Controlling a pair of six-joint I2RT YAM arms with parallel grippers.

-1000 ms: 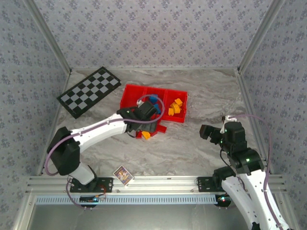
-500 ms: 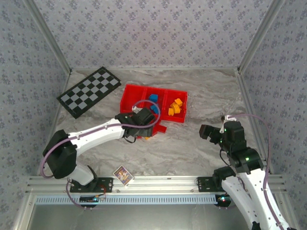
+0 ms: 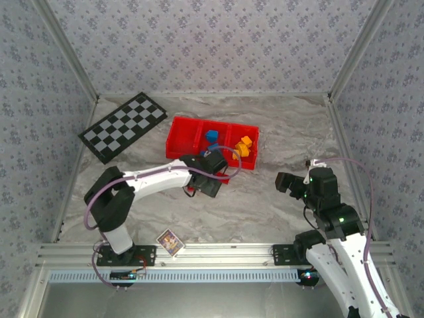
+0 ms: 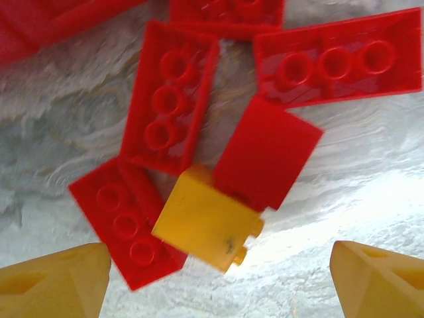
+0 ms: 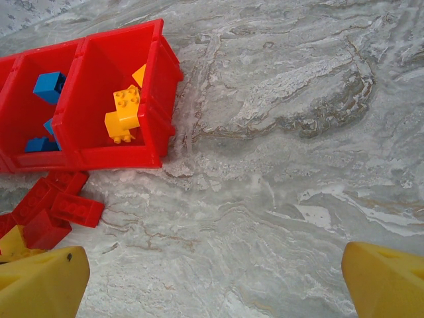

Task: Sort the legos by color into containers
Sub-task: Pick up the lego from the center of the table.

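Note:
On the marble just in front of the red tray [image 3: 182, 138] lies a loose heap of legos: several flat red bricks [image 4: 169, 99] and one orange-yellow brick [image 4: 207, 226] resting against them. My left gripper [image 4: 215, 285] hangs low over this heap, open, with the yellow brick just ahead of its spread fingertips [image 4: 56, 281]. From above the left gripper [image 3: 207, 182] covers the heap. The tray's middle compartment holds blue legos [image 5: 49, 86], the right one yellow legos [image 5: 122, 114]. My right gripper [image 5: 212, 285] stands open over bare marble, right of the tray.
A black-and-white checkered board [image 3: 122, 126] lies at the back left. A small printed card [image 3: 170, 241] sits near the front edge by the left arm's base. Patterned walls close in the table on three sides.
The left arm has swung from the tray's front edge down and right onto the loose heap, now covering the bricks; its jaws have narrowed slightly. The right arm has not moved.

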